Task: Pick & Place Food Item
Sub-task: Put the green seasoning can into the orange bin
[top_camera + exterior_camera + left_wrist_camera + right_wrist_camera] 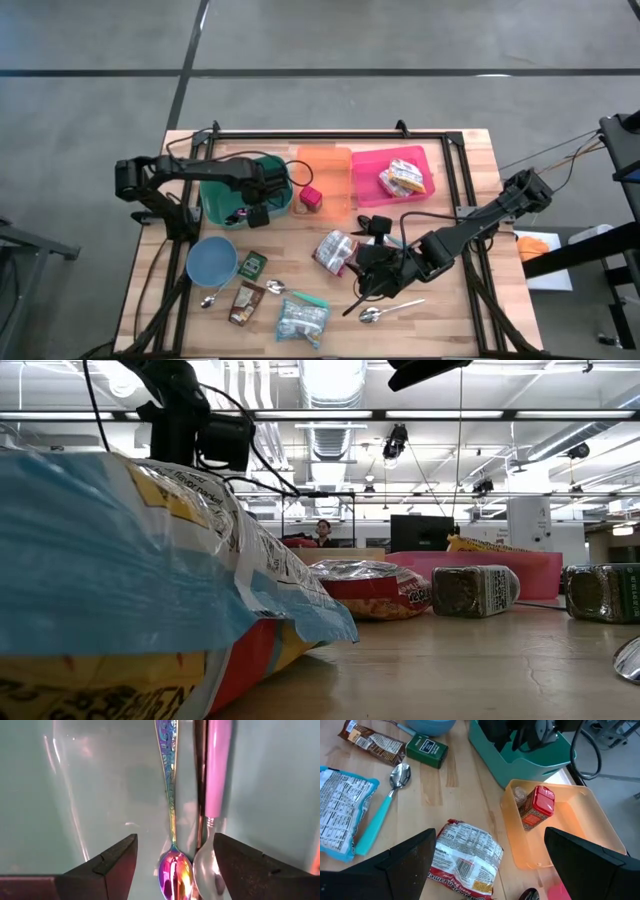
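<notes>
The left gripper (172, 865), jaws apart, hangs inside the teal bin (215, 205) over an iridescent spoon (172, 840); the right gripper (487, 857) gapes wide above the snack bag (462, 857).

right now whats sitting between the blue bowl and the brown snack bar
In the high view, a spoon's handle lies between the blue bowl and the brown snack bar, with a small green packet just off to the side.

teal bin (215, 205): left tool (258, 208) inside | spoons (172, 865) between fingers
</notes>
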Controlling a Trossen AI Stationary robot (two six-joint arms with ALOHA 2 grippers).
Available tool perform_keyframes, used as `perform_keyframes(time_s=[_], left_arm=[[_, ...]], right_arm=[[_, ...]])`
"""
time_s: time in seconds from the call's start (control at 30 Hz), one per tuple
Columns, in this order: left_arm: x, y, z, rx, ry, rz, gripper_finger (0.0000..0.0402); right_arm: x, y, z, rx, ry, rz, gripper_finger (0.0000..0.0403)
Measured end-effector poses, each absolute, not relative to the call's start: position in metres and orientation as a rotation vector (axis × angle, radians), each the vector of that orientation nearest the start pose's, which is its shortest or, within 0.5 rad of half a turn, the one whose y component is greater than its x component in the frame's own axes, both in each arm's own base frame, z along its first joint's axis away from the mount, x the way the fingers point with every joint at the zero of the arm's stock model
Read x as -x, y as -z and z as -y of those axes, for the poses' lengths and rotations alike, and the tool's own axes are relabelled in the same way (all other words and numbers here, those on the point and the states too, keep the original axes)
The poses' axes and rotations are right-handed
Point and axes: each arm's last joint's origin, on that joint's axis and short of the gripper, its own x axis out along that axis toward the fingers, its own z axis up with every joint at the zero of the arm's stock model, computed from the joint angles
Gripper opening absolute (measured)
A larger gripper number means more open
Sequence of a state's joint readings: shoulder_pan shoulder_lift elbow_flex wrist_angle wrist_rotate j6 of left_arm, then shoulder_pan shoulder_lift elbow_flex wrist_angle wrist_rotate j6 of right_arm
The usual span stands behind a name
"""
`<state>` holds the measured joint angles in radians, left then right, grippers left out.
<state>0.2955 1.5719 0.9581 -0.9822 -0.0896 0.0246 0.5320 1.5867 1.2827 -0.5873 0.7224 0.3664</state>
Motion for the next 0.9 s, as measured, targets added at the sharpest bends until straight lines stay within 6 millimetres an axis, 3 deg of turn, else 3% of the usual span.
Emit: perform_keyframes(time_s=[0.67,0.9], left_arm=[[-0.241,-0.214,-0.076,0.162,-0.268,-1.699,0.0263],[-0.232,-0.244,-0.072,0.193,-0.335,-1.583,0.0263]], right_arm=[[-0.296,-0.281,-0.153,0.150,0.286,-0.680,0.0367],[-0.296,-0.281,-0.153,0.142,0.288,-0.679,0.0367]])
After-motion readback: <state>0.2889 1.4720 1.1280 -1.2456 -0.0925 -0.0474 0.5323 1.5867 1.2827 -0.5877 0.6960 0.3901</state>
